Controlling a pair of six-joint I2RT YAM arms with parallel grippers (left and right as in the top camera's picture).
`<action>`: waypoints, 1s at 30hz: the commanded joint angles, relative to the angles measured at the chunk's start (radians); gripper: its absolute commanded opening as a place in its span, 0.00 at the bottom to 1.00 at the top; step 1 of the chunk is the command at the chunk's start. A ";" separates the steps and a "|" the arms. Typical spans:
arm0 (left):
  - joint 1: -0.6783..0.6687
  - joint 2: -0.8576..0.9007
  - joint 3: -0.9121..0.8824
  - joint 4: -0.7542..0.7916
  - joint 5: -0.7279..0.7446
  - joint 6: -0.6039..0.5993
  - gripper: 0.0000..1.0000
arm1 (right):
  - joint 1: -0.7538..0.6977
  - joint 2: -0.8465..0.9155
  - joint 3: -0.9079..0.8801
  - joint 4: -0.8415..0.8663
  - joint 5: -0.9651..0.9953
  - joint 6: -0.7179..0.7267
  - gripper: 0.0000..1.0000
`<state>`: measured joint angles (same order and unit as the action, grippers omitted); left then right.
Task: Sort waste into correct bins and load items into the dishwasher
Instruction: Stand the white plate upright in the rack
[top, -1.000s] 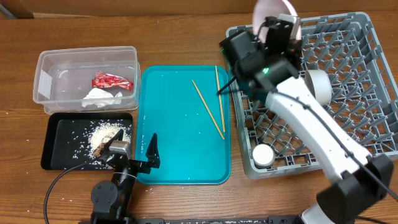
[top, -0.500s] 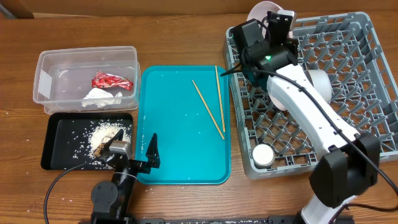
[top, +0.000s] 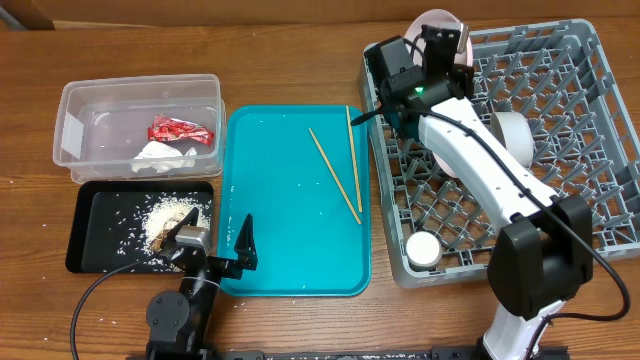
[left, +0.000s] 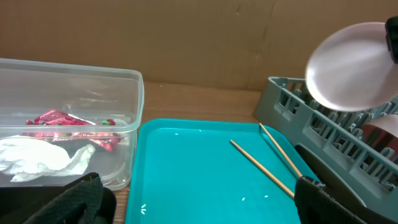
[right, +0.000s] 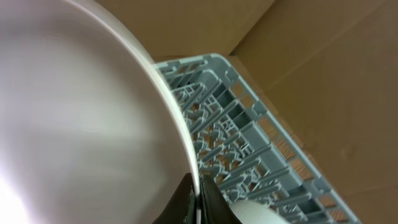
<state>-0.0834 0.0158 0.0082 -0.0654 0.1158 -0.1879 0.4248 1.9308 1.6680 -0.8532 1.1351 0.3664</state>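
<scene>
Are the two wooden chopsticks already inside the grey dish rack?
No, both chopsticks lie on the teal serving tray, beside the rack.

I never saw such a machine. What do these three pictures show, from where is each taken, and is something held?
These are two robot arms at a table, each ending in a two-finger gripper. One picture looks down from above; the other two come from cameras on the wrists. The right gripper is shut on the rim of a small pinkish-white plate by the large grey plastic dish rack. The left gripper rests open near the teal serving tray, where two thin wooden chopsticks lie. A clear plastic tub holds a red snack wrapper and a white napkin; a black plastic tray holds rice.
</scene>
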 joint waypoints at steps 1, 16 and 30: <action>0.005 -0.010 -0.003 -0.003 -0.011 -0.014 1.00 | -0.017 -0.024 0.020 0.007 0.016 -0.061 0.04; 0.005 -0.010 -0.003 -0.003 -0.011 -0.014 1.00 | 0.065 -0.020 0.022 -0.083 -0.056 -0.050 0.47; 0.005 -0.010 -0.003 -0.003 -0.011 -0.014 1.00 | 0.219 -0.109 -0.042 -0.168 -1.173 -0.136 0.45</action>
<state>-0.0834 0.0158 0.0082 -0.0650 0.1158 -0.1883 0.6464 1.7668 1.6650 -1.0286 0.3305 0.3069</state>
